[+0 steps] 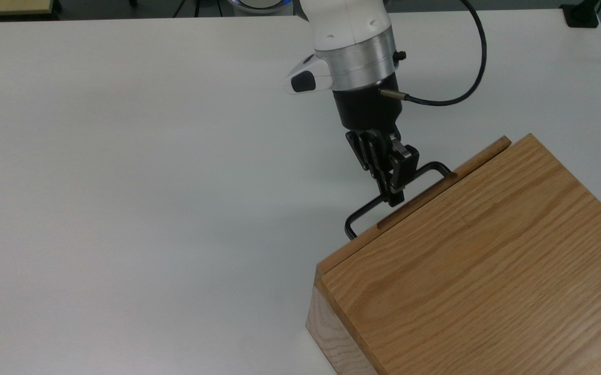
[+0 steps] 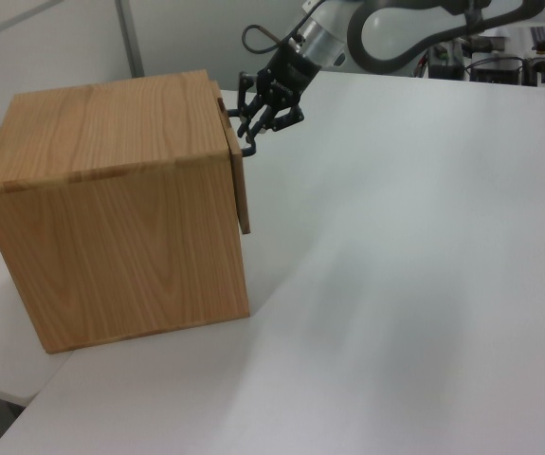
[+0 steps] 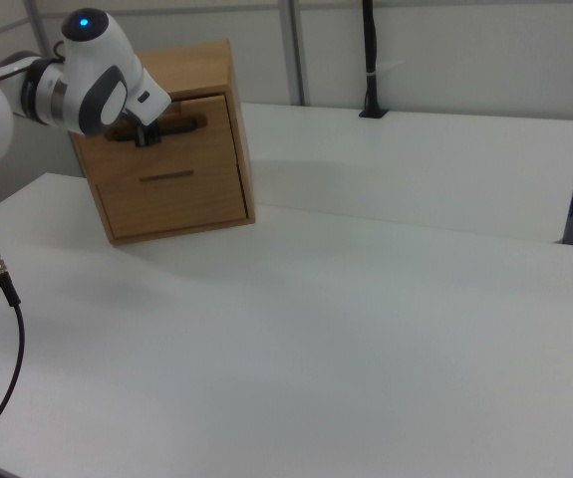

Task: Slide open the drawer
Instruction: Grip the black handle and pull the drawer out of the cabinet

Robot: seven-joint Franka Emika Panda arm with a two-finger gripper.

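White surface [image 1: 123,182] is occupied at the top view's lower right by a wooden casing [image 1: 477,271]. The drawer [image 1: 436,190] is seen slightly protruding from its front, and its black handle [image 1: 368,207] is clasped by the fingers [image 1: 395,197] of the gripper [image 1: 391,192].

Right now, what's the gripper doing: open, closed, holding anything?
Gripper: closed on the drawer's black handle, with the drawer pulled slightly out of the wooden box.
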